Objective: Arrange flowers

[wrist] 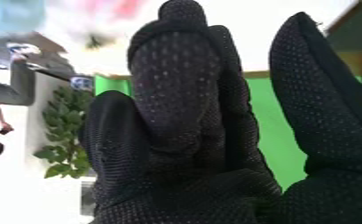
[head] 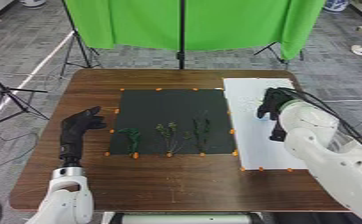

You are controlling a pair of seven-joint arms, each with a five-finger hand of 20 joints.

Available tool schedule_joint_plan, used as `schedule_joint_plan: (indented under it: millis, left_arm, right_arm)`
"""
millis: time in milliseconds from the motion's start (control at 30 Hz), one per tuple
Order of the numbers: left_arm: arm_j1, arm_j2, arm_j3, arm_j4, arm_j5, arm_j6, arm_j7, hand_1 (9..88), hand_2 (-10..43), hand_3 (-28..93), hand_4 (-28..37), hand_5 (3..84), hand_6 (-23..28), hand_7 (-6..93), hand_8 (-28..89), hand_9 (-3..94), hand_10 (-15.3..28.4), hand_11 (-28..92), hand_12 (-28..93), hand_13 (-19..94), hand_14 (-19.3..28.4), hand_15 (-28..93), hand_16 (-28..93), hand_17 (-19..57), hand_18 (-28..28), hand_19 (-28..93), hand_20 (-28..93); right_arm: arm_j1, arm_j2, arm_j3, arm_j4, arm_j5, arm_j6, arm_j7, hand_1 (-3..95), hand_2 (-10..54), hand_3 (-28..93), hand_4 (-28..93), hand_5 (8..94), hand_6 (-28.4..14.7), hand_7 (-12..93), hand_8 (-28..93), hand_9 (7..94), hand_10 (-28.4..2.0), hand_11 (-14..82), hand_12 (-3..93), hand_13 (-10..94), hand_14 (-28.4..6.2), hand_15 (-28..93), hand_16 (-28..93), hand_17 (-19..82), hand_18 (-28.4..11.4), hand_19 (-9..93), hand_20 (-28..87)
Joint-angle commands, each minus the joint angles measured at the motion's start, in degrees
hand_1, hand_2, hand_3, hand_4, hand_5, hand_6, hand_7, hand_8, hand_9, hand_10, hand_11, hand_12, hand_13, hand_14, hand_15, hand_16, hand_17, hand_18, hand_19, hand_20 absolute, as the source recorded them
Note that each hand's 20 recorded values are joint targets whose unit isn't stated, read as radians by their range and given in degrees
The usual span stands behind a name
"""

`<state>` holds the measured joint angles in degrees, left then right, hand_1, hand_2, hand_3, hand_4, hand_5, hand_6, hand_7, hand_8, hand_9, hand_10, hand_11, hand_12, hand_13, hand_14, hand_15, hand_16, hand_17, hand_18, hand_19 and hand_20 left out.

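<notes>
Dark mat on the counter taken as reference. Three groups on its near half, side by side: curly green sprig leftmost, yellowish-tipped stems between, dark green stems toward the mat's right edge. Long axes of the last two run roughly near-to-far.

Your right robot hand is off the mat's right side, above the white sheet: fingers bent, thumb apart, no stem between. From it, the dark green stems lie leftward and nearer the robot; it is the closer hand to them. Left robot hand, off the mat's left side, looks open and empty, nearest the curly sprig.

Judgement: for the dark green stems, you would bring the right hand back across the mat's edge and close across their length.
</notes>
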<state>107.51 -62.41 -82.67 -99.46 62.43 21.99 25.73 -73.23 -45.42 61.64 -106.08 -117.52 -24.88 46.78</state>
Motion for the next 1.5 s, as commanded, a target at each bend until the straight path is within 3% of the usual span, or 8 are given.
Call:
schedule_joint_plan:
  millis: [33, 333, 567, 867, 1100, 1267, 1400, 1500]
  left_arm:
    - [0.36, -1.72, 1.17, 1.60, -0.31, -0.90, 0.17, 27.9, 1.3, 60, -19.9, 62.7, 8.3, 7.7, -5, 63.8, 17.2, 23, 14, 60, 21.1, 40, -2, 18.1, 24.0, 61, 22]
    - [0.35, -2.24, 1.18, 1.87, -0.77, -1.45, 0.25, 27.8, 1.3, 60, -20.0, 62.7, 8.2, 7.8, -5, 63.9, 17.2, 23, 14, 60, 21.2, 39, -2, 18.1, 23.9, 61, 22]
    - [0.08, -2.54, 1.05, 2.27, -0.97, -1.90, 0.08, 27.9, 1.3, 60, -20.1, 62.7, 8.2, 7.9, -5, 63.8, 17.2, 23, 14, 60, 21.2, 40, -2, 18.1, 23.9, 61, 22]
    - [1.60, -2.47, 0.22, 1.49, -1.99, -1.42, 0.07, 28.0, 1.3, 60, -20.0, 62.7, 8.2, 7.9, -5, 63.8, 17.2, 23, 14, 60, 21.2, 40, -2, 18.1, 23.9, 61, 22]
    - [3.38, -1.39, -1.62, 0.68, -3.08, -0.28, 0.28, 28.1, 1.4, 60, -19.9, 62.8, 8.4, 7.7, -5, 63.9, 17.2, 23, 14, 60, 21.2, 40, -2, 18.2, 23.9, 60, 22]
    - [5.18, 1.16, -3.41, 0.71, -4.10, -0.03, 0.78, 28.0, 1.2, 60, -19.9, 62.8, 8.3, 7.8, -5, 63.9, 17.2, 23, 14, 60, 21.1, 40, -2, 18.1, 23.9, 61, 22]
    - [7.74, 3.08, -5.78, -0.38, -4.78, 2.08, 0.99, 28.1, 1.5, 60, -20.1, 62.8, 8.3, 7.8, -5, 63.9, 17.1, 23, 14, 60, 21.2, 40, -2, 18.2, 23.9, 60, 22]
    - [8.25, 3.68, -6.58, -0.91, -6.07, 3.89, 1.69, 27.4, 9.5, 61, -24.1, 63.4, 7.8, 7.8, -5, 64.2, 17.0, 23, 14, 60, 21.1, 39, -2, 18.2, 23.9, 60, 22]
  right_arm:
    - [-1.64, -1.21, 0.82, 1.50, 0.29, 2.08, 1.27, 39.4, -9.5, 65, -7, 63.0, 0.3, 17, -8, 80.5, -15.1, 16.1, 19.2, 93, -3.5, 48, 35, 61, -14.8, 93, 50]
    - [-6.09, -2.61, 2.39, 2.24, 3.55, 7.17, 3.68, 44.1, -9.5, 65, -9, 64.0, 2.1, 18, -9, 82.2, -14.7, 15.9, 18.5, 94, -2.0, 49, 34, 62, -14.1, 93, 49]
    - [-9.70, -2.94, 2.23, 2.05, 3.92, 16.55, 4.18, 59.8, -9.5, 55, -11, 70.0, 1.9, 19, 2, 89.1, -11.2, 6.5, 32.2, 94, -1.0, 53, 31, 65, -11.7, 93, 49]
    - [-11.22, -0.04, 1.96, -0.76, 0.20, 23.95, 1.75, 67.8, -9.5, 52, -12, 78.8, 0.0, 25, 9, 92.8, -8.8, 9.1, 40.4, 94, 0.3, 58, 30, 66, -11.5, 93, 52]
    - [-7.13, 2.62, 3.58, -7.47, 3.00, 26.13, 0.14, 68.3, -9.5, 53, -11, 79.2, -1.4, 26, 10, 92.8, -9.6, 10.0, 42.2, 94, 0.3, 57, 32, 66, -11.3, 93, 53]
    - [2.16, 0.64, -1.81, -10.71, 9.76, 25.45, -1.45, 68.3, -9.5, 53, -10, 79.0, -1.8, 26, 11, 92.7, -9.7, 10.0, 42.7, 94, 0.3, 57, 33, 66, -11.3, 93, 53]
    - [12.37, -4.44, -10.55, -9.50, 17.80, 21.92, -4.42, 68.2, -9.5, 53, -10, 79.0, -1.9, 25, 12, 92.7, -9.8, 10.0, 42.6, 94, 0.3, 56, 34, 66, -11.1, 93, 53]
    - [19.50, -9.28, -17.52, -6.36, 20.66, 19.38, -7.77, 68.1, -9.5, 53, -10, 78.8, -1.9, 25, 12, 92.5, -9.9, 9.9, 42.7, 94, 0.2, 56, 34, 65, -11.0, 93, 53]
